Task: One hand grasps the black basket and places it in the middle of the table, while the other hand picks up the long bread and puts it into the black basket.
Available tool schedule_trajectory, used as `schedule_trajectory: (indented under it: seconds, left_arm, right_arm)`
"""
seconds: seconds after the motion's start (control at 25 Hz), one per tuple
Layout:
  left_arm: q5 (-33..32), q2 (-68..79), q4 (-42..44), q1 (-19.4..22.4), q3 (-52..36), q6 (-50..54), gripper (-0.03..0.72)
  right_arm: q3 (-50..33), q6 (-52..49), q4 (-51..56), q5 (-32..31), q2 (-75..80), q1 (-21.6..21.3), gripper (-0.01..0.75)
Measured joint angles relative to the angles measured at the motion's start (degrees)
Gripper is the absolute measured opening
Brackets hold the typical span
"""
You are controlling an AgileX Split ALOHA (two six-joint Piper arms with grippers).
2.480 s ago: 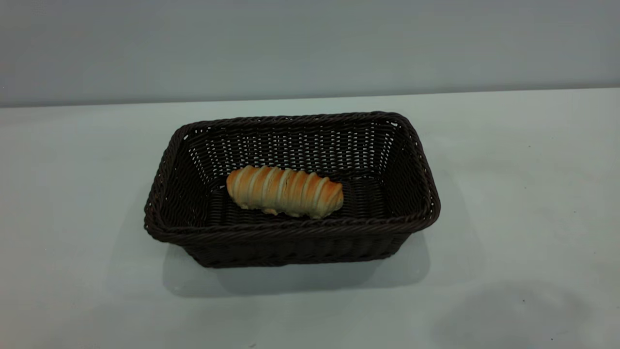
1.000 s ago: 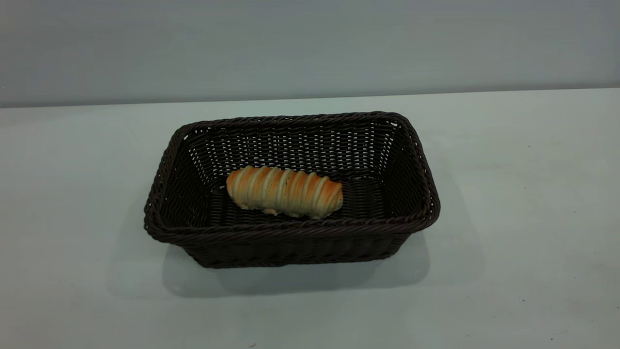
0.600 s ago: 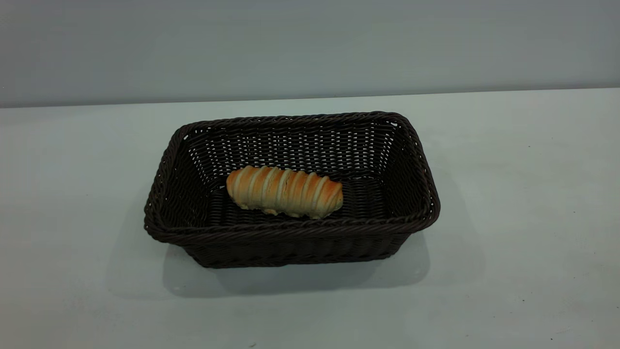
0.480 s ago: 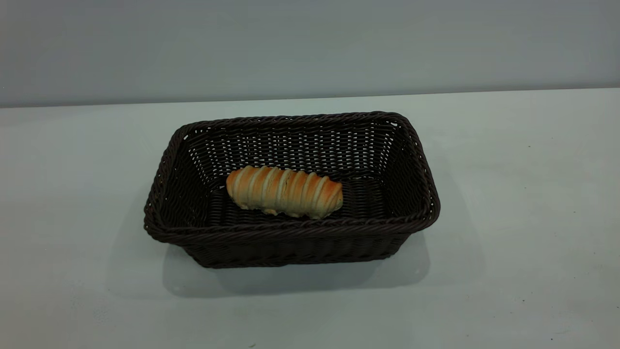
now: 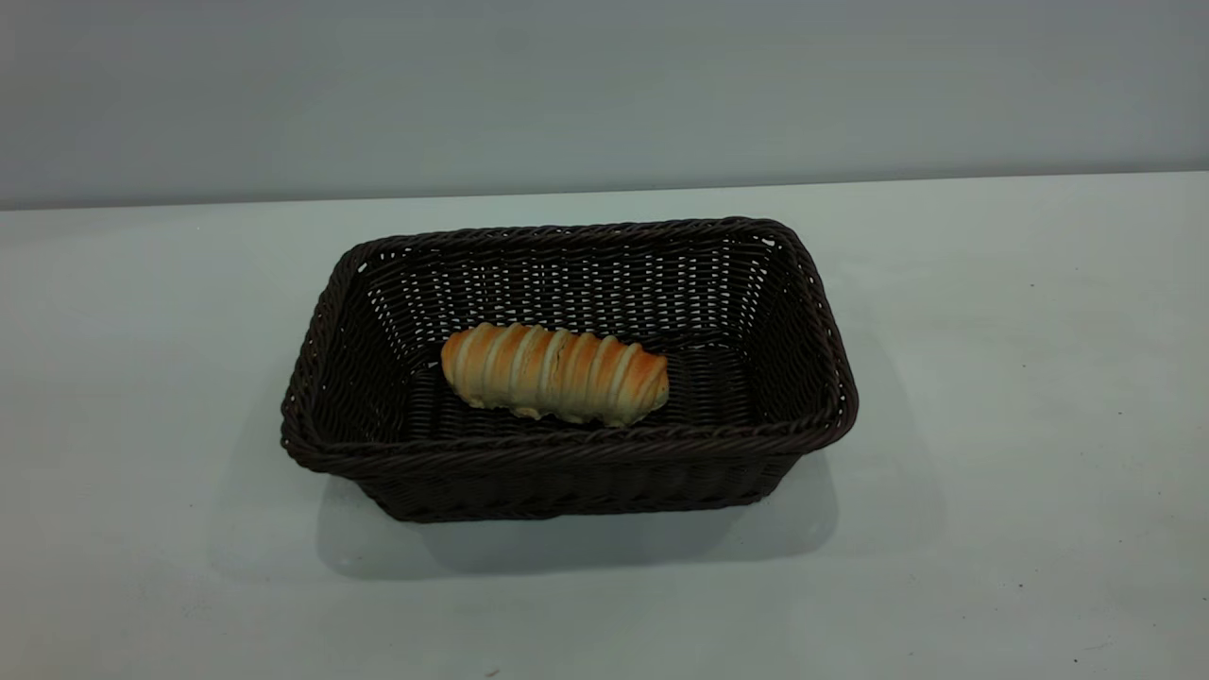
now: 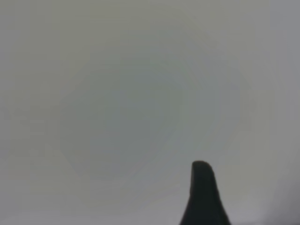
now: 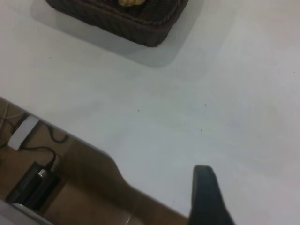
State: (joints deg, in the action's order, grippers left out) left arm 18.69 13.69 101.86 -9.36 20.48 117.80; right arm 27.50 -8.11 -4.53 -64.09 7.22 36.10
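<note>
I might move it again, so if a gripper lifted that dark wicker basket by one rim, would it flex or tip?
The black basket looks like tightly woven wicker with a braided rim, so probably fairly stiff with slight flex. Its openwork sides suggest it is light. Lifted at one end it would likely tilt, and the long bread, lying loose inside, could slide.

Exterior view: raised, angled down across the worktop [image 5: 992, 378] toward a plain wall [image 5: 604, 85], black basket [image 5: 567, 378] at mid-frame, moderately near. Left wrist view: facing the plain wall, one dark fingertip [image 6: 202, 197] at the edge. Right wrist view: lower, looking down on worktop [image 7: 197, 93] and its edge; shares a corner of the basket [image 7: 140, 18] with exterior.
</note>
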Motion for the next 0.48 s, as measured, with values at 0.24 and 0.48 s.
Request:
schedule_trajectory:
  seconds: [0.24, 0.48]
  left_arm:
    - [-12.56, 3.25, -0.37, 0.0, 0.0, -8.78, 0.573]
    - [-20.01, 11.52, -3.39, 0.0, -1.25, -12.94, 0.573]
  right_arm:
    - [0.0, 0.0, 0.0, 0.0, 0.0, 0.0, 0.46]
    - [0.0, 0.0, 0.0, 0.0, 0.0, 0.0, 0.46]
